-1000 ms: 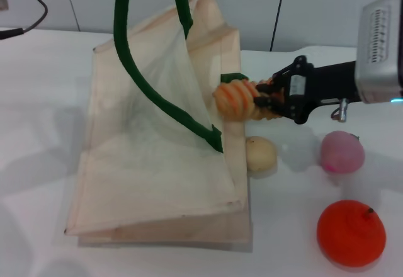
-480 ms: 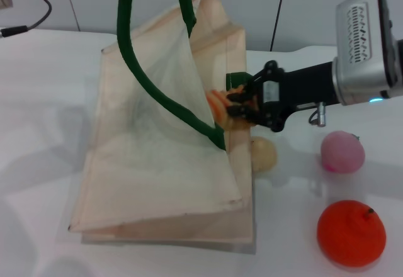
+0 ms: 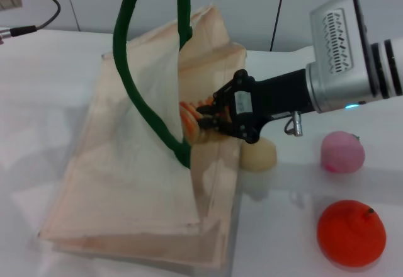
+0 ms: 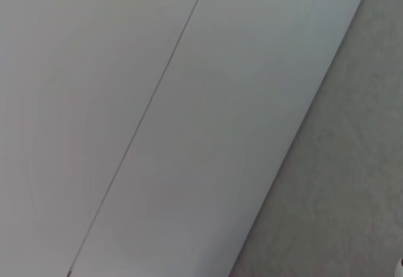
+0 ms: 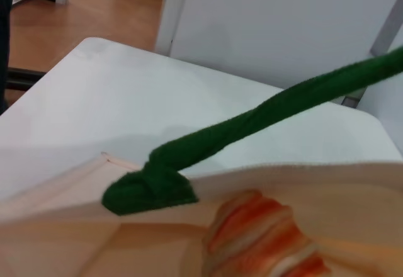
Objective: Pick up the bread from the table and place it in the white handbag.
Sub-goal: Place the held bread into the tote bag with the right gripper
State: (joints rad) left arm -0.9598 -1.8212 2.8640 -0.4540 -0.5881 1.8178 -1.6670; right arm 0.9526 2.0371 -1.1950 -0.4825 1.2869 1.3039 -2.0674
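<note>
**Bread at the bag's mouth, release still to come**

Your right pincer is pinching the bread and has it just inside the open mouth of the white handbag, whose upper panel is held up by its green handle. The pick is done; what's left, as I judge it, is pushing deeper and letting go. The bread sits at the pincer's tips, orange-and-cream ridged, partly hidden by the bag's edge. In front of the pincer, a pale bun rests on the table. Your left pincer is out of view.
</note>
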